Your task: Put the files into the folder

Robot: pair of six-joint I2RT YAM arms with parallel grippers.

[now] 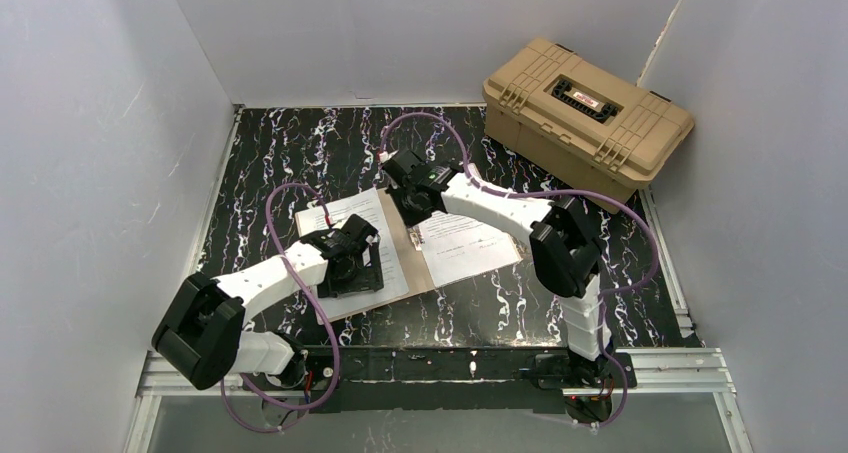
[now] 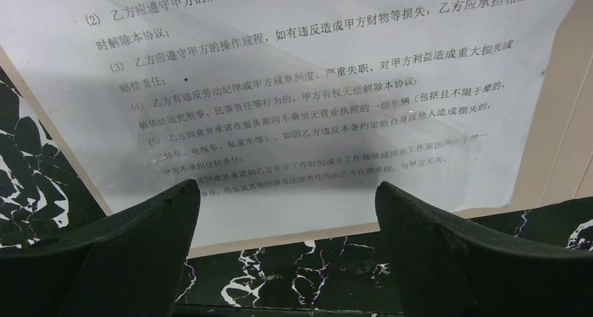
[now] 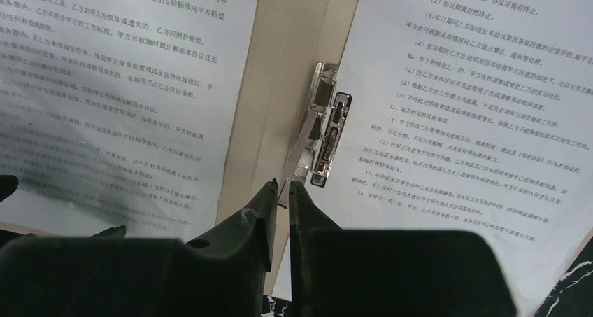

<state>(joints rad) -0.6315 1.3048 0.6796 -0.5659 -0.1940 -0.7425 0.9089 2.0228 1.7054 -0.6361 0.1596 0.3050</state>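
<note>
The tan folder [image 1: 408, 258] lies open on the black marbled table. One of the files [image 1: 345, 211] lies on its left half and another [image 1: 470, 245] on its right half. In the left wrist view, my left gripper [image 2: 287, 191] hangs open over the near edge of the left sheet [image 2: 315, 65], with nothing between its fingers; it [image 1: 360, 258] sits over that sheet. My right gripper [image 1: 405, 213] is at the spine [image 3: 280, 65]. Its tips [image 3: 283, 187] are nearly together on the end of the silver clip's [image 3: 325, 128] thin lever [image 3: 297, 149].
A bulky tan plastic case [image 1: 585, 113] with a black handle stands at the back right corner. White walls close in the table on the left, back and right. A metal rail [image 1: 440, 363] carries both arm bases at the near edge.
</note>
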